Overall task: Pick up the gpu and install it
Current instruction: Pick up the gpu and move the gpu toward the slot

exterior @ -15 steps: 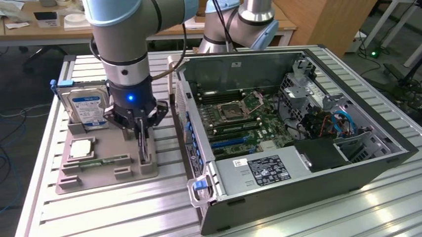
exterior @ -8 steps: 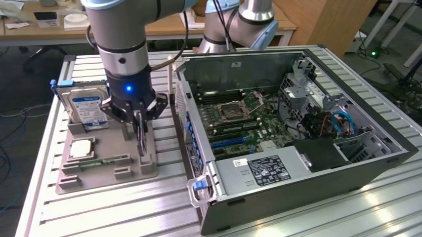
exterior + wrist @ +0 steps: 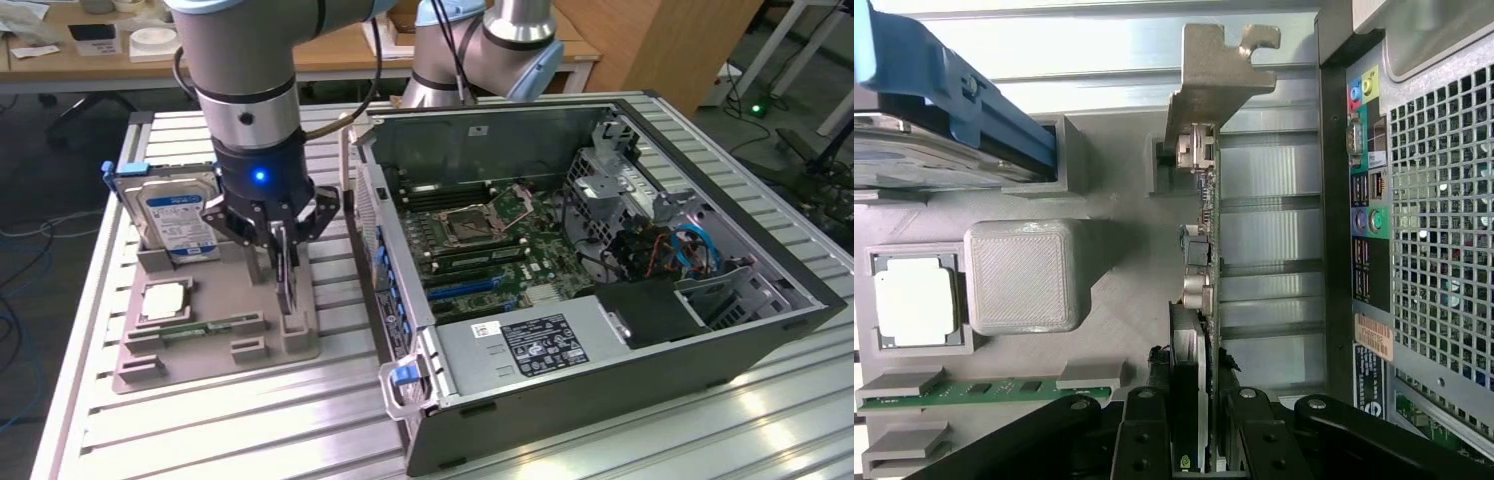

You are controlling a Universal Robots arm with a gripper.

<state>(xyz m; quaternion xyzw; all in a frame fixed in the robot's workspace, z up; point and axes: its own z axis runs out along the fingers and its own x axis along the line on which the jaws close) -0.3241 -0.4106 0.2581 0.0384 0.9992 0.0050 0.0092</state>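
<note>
Gripper (image 3: 1191, 405) fingers, as I watched on my screens, pinched the gpu (image 3: 1200, 240) by its near end. It hung edge-on, long axis about level, pointing from the fingers out over the grey tray (image 3: 200, 352). I saw a thin dark board with small connectors along it and a bent silvery bracket at the far end. Beyond stood the open computer case (image 3: 667, 345).

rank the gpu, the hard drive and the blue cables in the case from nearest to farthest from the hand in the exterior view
1. gpu, held in the hand, at the tray
2. hard drive, standing in the tray, exterior view's left
3. blue cables, inside the case, exterior view's right
</note>
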